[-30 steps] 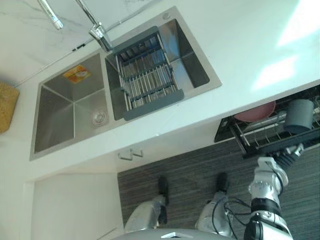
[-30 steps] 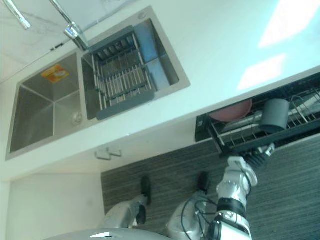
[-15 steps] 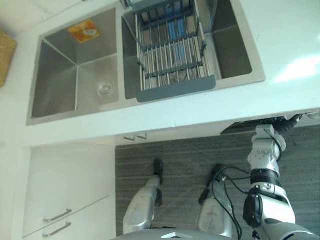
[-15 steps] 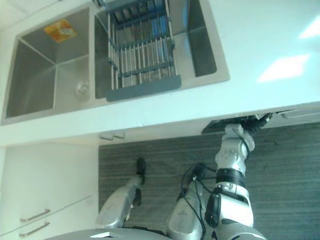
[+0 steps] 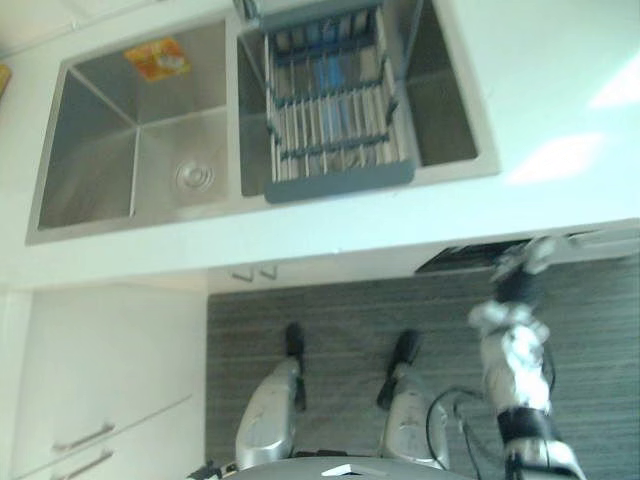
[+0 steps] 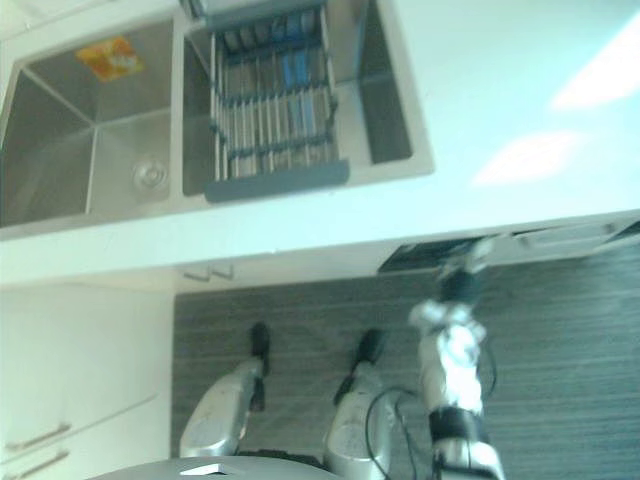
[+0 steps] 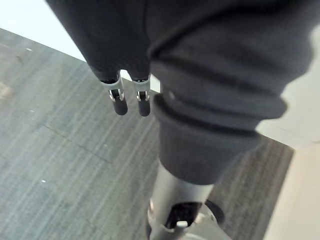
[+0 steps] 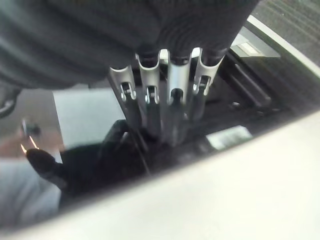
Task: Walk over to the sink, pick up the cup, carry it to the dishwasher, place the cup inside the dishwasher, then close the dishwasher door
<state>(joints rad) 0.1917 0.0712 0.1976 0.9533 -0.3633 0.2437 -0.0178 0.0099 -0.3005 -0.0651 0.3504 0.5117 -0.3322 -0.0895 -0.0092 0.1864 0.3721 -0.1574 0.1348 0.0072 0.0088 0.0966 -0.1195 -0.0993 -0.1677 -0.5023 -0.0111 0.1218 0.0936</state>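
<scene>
The dishwasher (image 5: 470, 258) shows as a narrow dark slit under the white counter (image 5: 560, 110), its pale door front (image 8: 200, 195) almost up against the counter's edge. My right hand (image 5: 520, 265) is raised at that slit. In its wrist view the fingers (image 8: 175, 100) reach out straight into the dark opening and hold nothing. My left hand (image 7: 119, 102) hangs low over the floor with straight, empty fingers. What is inside the dishwasher is hidden.
A steel double sink (image 5: 90, 170) lies in the counter, with a grey drain rack (image 5: 335, 110) over its right basin and an orange item (image 5: 157, 58) in the left one. White drawers with handles (image 5: 80, 440) stand at lower left. Grey striped floor (image 5: 350, 310) runs along the counter.
The camera has swung. A second ago the dishwasher rack with the grey cup and a pink plate stood out; now only a slit shows. My right hand's fingers have uncurled.
</scene>
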